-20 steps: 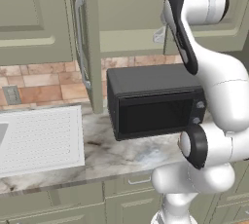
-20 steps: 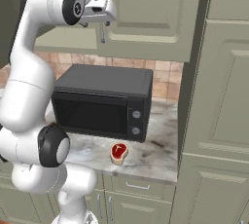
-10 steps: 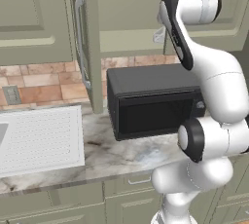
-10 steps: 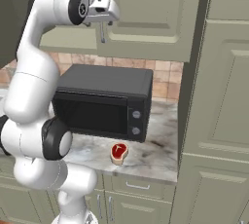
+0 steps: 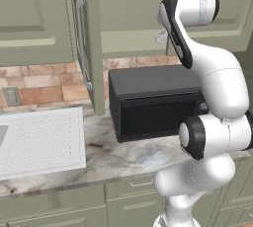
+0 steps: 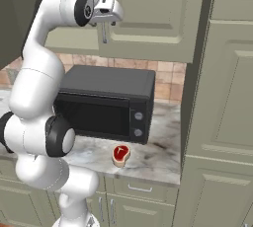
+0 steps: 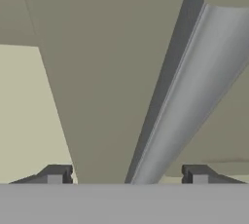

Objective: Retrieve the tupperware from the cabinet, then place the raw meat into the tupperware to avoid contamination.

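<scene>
Hand view: a silver bar handle (image 7: 194, 96) runs diagonally up from between the two dark fingertips (image 7: 56, 175), close against a green door panel (image 7: 107, 72).
Gripper: raised at the cabinet (image 6: 148, 14), its fingers (image 6: 104, 32) at the handle of a closed door; the tips stand apart on either side of the bar, not yet pressed on it, so the pincer is open.
Gripper, left base view: its hand is hidden behind the arm.
Cabinet, left base view: one door (image 5: 89, 38) stands open, edge-on to the camera, with its own long handle (image 5: 82, 43).
Meat (image 6: 120, 154): flat on the marble counter (image 6: 158, 157), just in front of the microwave's right end, near the counter edge.
Microwave (image 6: 106, 103): black, door shut, under the cabinet.
Drainboard (image 5: 39, 142): white, ridged, on the counter left of the microwave.
Tupperware: cannot tell where it is.
</scene>
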Motion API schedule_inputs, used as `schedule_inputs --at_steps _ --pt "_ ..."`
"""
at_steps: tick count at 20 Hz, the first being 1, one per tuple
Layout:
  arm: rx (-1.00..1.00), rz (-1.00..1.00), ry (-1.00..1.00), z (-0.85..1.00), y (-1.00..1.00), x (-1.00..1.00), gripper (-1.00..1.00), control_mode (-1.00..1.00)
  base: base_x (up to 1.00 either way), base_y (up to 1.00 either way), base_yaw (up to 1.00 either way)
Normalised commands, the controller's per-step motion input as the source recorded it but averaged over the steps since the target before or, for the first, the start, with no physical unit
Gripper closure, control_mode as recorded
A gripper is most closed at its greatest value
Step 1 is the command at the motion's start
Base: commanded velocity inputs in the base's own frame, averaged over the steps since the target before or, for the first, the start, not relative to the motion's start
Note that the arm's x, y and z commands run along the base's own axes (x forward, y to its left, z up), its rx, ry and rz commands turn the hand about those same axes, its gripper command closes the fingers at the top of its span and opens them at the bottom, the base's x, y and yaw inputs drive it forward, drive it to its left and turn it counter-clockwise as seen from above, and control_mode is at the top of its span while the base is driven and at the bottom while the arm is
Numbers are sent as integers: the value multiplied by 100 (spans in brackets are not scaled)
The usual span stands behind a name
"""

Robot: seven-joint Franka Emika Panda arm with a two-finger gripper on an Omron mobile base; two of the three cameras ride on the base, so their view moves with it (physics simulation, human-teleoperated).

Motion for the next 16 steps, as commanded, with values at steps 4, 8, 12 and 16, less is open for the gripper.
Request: schedule_inputs --at_steps 4,8,12,16 --pt "0 0 -2 -9 0 22 100 -100 0 0 0" --pt "0 0 0 -7 0 13 100 -100 0 0 0" --pt "0 -3 0 -11 -9 -2 100 -100 0 0 0" --pt "1 -4 0 -12 -17 -27 100 -100 0 0 0"
